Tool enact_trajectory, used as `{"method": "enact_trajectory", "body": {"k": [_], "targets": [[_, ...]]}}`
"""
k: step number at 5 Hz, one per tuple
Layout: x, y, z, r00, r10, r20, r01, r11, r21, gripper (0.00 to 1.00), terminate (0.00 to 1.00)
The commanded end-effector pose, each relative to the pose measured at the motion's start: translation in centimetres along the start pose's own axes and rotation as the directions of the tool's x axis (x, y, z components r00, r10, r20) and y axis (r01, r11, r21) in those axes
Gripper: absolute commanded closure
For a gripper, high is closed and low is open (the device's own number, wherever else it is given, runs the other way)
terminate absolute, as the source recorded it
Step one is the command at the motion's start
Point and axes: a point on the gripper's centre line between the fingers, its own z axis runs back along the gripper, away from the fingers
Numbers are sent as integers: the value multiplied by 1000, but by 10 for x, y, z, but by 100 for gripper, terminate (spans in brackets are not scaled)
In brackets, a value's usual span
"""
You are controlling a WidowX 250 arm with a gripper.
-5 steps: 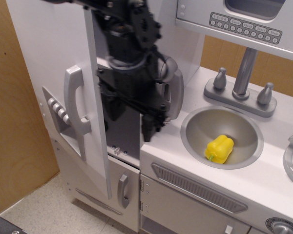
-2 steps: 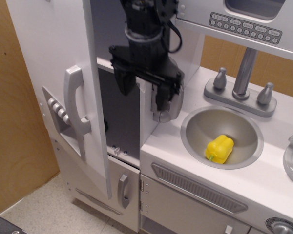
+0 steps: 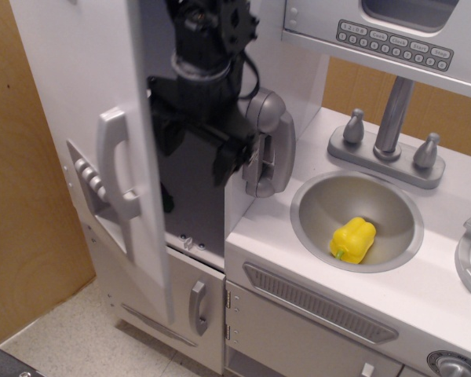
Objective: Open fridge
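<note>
The fridge stands at the left, white. Its large door is swung part way open, with the vertical grey handle and the button panel on its front. The dark inside shows between the door edge and the cabinet wall. My black gripper hangs in that gap, just inside the door's edge, fingers pointing down. Its two fingers stand apart and hold nothing. The arm comes down from the top of the view.
A grey toy phone hangs on the cabinet wall right of the gripper. A sink holds a yellow pepper, with a faucet behind. A smaller lower door and an oven panel lie below. Wooden wall at left.
The gripper has swung left from in front of the phone into the fridge opening. The door has swung slightly further open to the left.
</note>
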Motion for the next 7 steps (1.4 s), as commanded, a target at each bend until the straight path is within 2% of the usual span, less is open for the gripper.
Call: {"method": "enact_trajectory", "body": {"k": [1,2,3,4,5,6,7], "targets": [[-40,33,19,997,-81,20,80,996,26,0,0],[-66,59,20,991,-130,26,129,991,44,0,0],[-76,97,16,992,-124,11,123,991,58,0,0],[-74,127,14,994,-98,51,93,992,85,0,0],[-60,150,17,997,-29,77,23,996,87,0,0],[-38,171,16,996,63,59,-70,991,113,0,0],[-38,171,16,996,63,59,-70,991,113,0,0]]}}
